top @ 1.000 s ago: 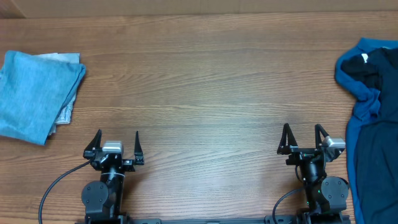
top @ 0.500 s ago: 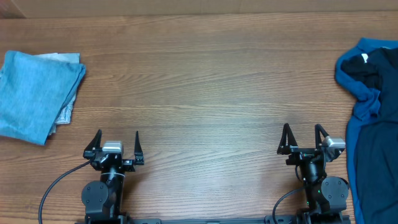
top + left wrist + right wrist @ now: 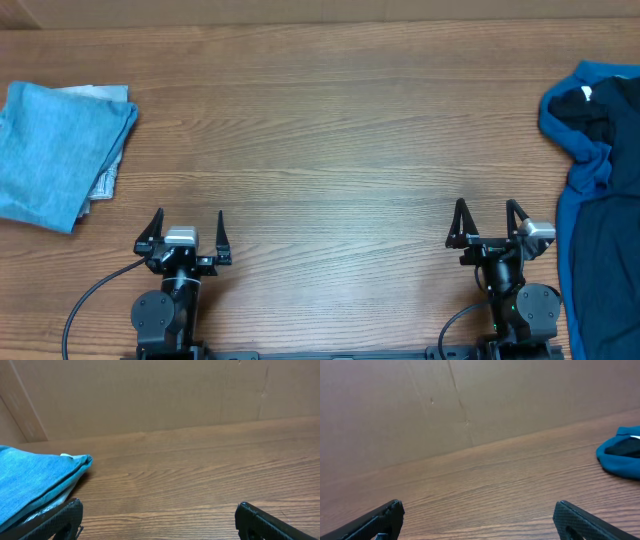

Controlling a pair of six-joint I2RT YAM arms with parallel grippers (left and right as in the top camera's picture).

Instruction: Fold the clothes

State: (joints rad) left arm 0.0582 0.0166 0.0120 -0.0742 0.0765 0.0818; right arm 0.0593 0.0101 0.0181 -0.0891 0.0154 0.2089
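A folded light blue garment (image 3: 52, 150) lies at the table's far left on a pale grey one (image 3: 105, 180); it also shows in the left wrist view (image 3: 35, 480). A heap of royal blue cloth (image 3: 572, 120) and very dark navy cloth (image 3: 605, 260) lies at the right edge; its blue end shows in the right wrist view (image 3: 620, 457). My left gripper (image 3: 189, 222) is open and empty near the front edge, as the left wrist view (image 3: 157, 515) shows. My right gripper (image 3: 490, 212) is open and empty beside the dark heap, as the right wrist view (image 3: 480, 515) shows.
A brown cardboard wall (image 3: 150, 395) runs along the back of the wooden table (image 3: 330, 150). Black cables trail from both grippers at the front edge.
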